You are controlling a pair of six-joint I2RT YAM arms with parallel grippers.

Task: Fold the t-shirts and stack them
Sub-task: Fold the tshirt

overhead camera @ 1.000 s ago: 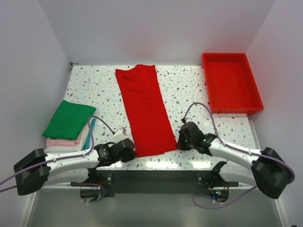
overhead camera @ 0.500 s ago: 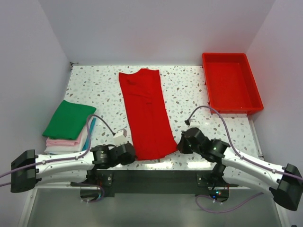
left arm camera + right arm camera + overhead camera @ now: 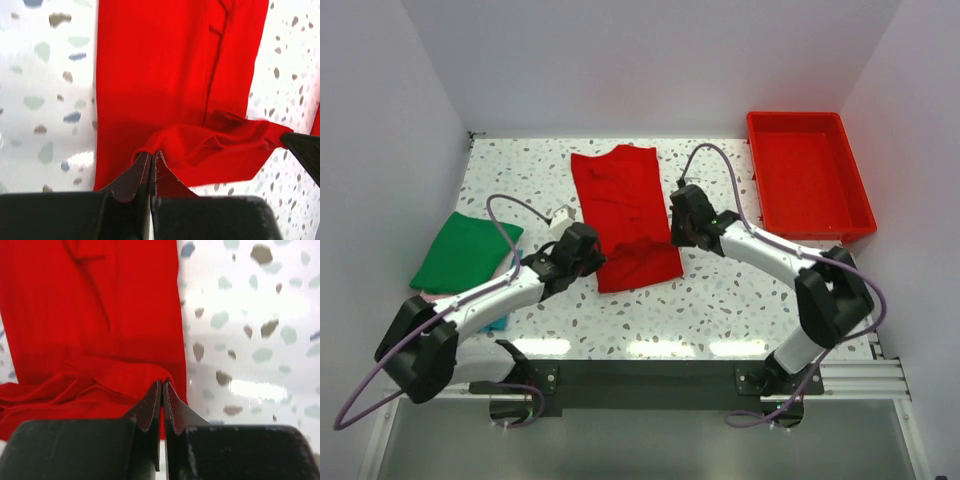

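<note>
A bright red t-shirt (image 3: 620, 205) lies lengthwise on the speckled table, its near end lifted and folded back over itself. My left gripper (image 3: 592, 247) is shut on the shirt's near left corner (image 3: 160, 142). My right gripper (image 3: 672, 228) is shut on the near right corner (image 3: 155, 374). The raised hem (image 3: 638, 252) sags in wrinkles between the two grippers. A green t-shirt (image 3: 465, 252) tops a stack at the left; pale pink (image 3: 423, 297) and teal (image 3: 496, 323) edges of shirts below it show.
A rigid red plastic tray (image 3: 808, 186) stands at the back right corner. White walls close the table at the back and both sides. My arms reach over the near half of the table.
Both grippers have carried the red shirt's near corners up and away from the front edge toward the middle of the shirt. The near part now doubles back over the rest.
</note>
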